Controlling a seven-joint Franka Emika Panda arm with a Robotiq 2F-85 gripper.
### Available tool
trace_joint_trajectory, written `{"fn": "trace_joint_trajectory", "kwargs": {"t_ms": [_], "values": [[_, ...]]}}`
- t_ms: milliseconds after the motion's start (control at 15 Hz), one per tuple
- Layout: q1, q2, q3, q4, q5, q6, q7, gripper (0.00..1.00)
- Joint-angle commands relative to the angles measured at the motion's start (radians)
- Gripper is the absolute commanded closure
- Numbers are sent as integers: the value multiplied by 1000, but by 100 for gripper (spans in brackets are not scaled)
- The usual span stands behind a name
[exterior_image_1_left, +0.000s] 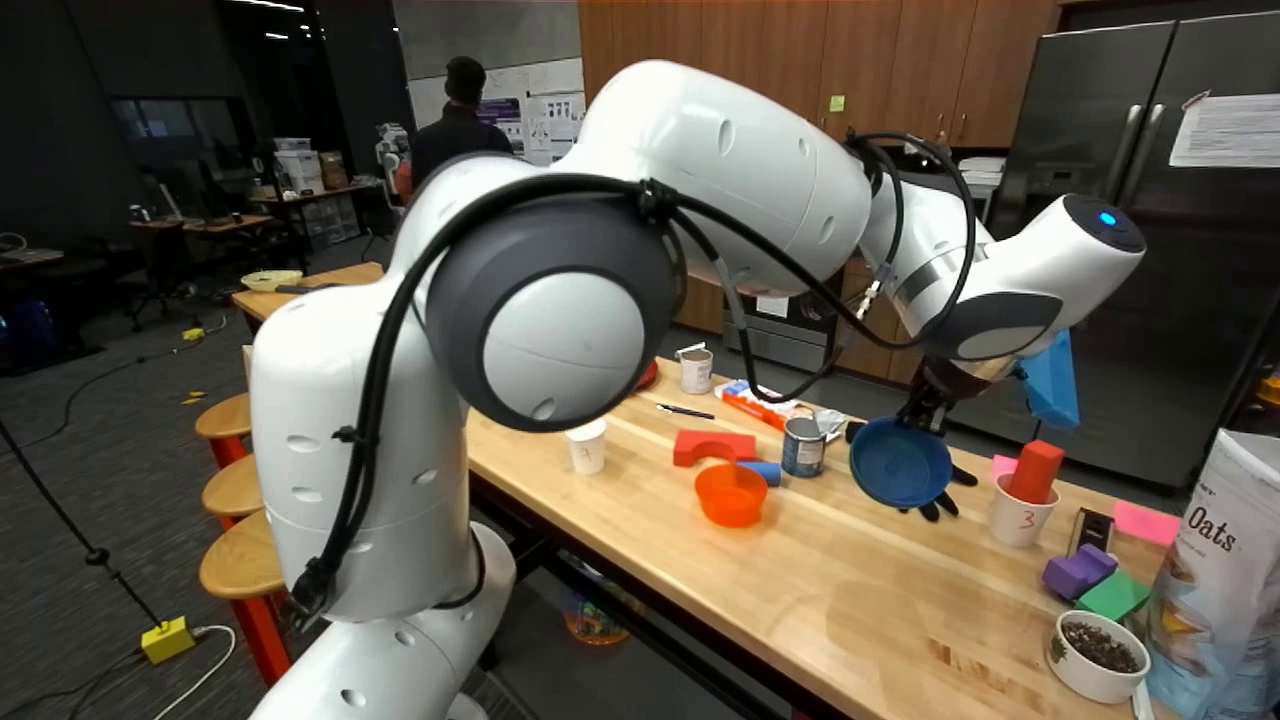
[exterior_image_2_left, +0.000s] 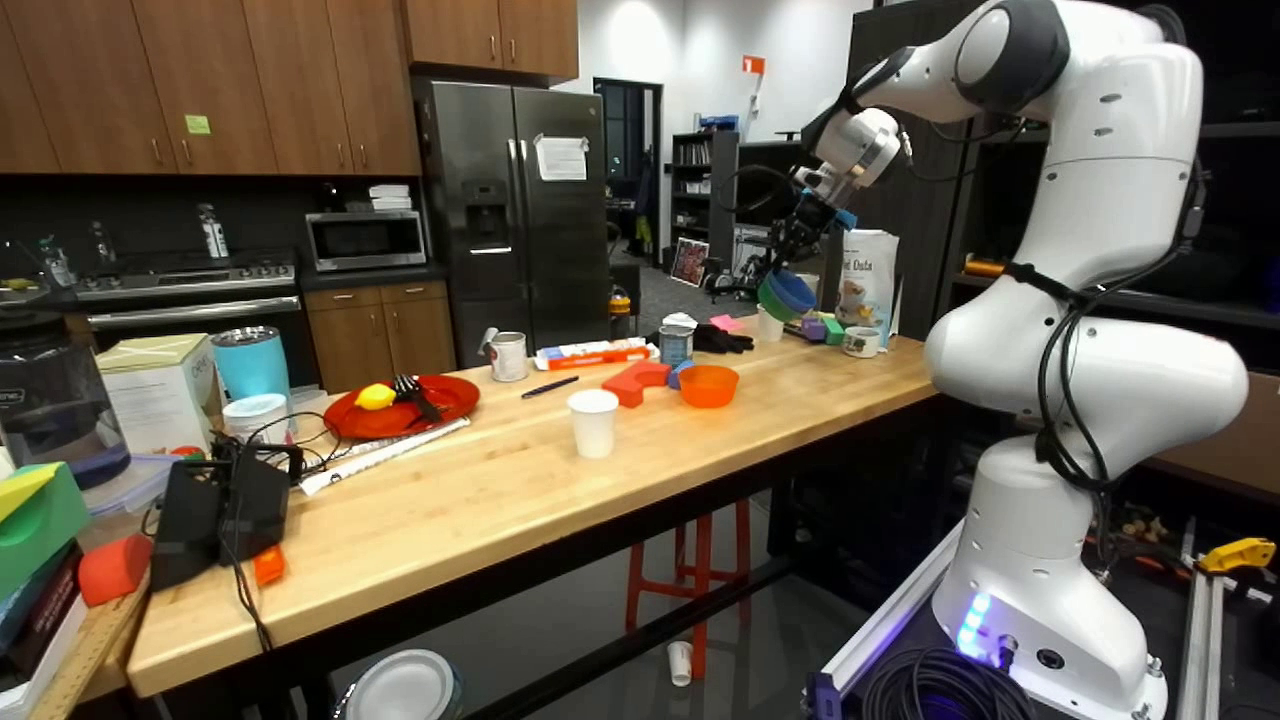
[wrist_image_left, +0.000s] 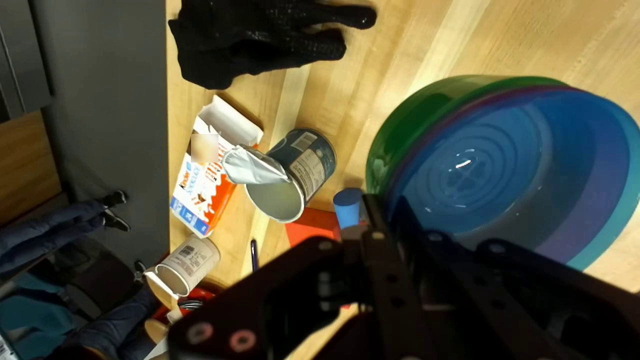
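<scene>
Currently, in an exterior view, my end effector (exterior_image_1_left: 921, 412) is closed on the rim of a tilted bowl (exterior_image_1_left: 900, 465), holding it above the table (exterior_image_1_left: 800, 570) with its blue inside showing. Near it stands a paper cup (exterior_image_1_left: 1012, 522) marked 3, a red block (exterior_image_1_left: 1036, 472) poking out of its top. Further along are a purple block (exterior_image_1_left: 1078, 572), a green block (exterior_image_1_left: 1113, 597), a white dish (exterior_image_1_left: 1085, 680) of dark bits and an oats bag (exterior_image_1_left: 1215, 580). On the bowl's other side, an orange bowl (exterior_image_1_left: 730, 497) sits near a red arch block (exterior_image_1_left: 712, 445) and a blue cylinder (exterior_image_1_left: 764, 473).

In an exterior view, a plain white cup (exterior_image_2_left: 593, 424) stands upright, well apart from the bowl, which I hold up toward the far end, green showing beside the blue. A pen (exterior_image_2_left: 549, 387) lies near, and a red plate (exterior_image_2_left: 460, 395) bears a lemon (exterior_image_2_left: 376, 397) and a dark fork (exterior_image_2_left: 407, 386).

In the wrist view, my fingers (wrist_image_left: 372, 215) pinch the bowl's edge, one inside and one outside. It runs blue, purple and teal within and green without; whether several bowls are nested, I cannot tell. Apart from it, an open can (wrist_image_left: 312, 160) has its foil flap (wrist_image_left: 252, 167) overlapping a Kinder box (wrist_image_left: 197, 195), and a black glove (wrist_image_left: 240, 42) lies near.
</scene>
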Motion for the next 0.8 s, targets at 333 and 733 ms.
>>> {"fn": "trace_joint_trajectory", "kwargs": {"t_ms": [333,733], "values": [[97,-94,-102,-125,64,105,-1,98],[94,-75,-128,-208,186,125,-2,98]]}}
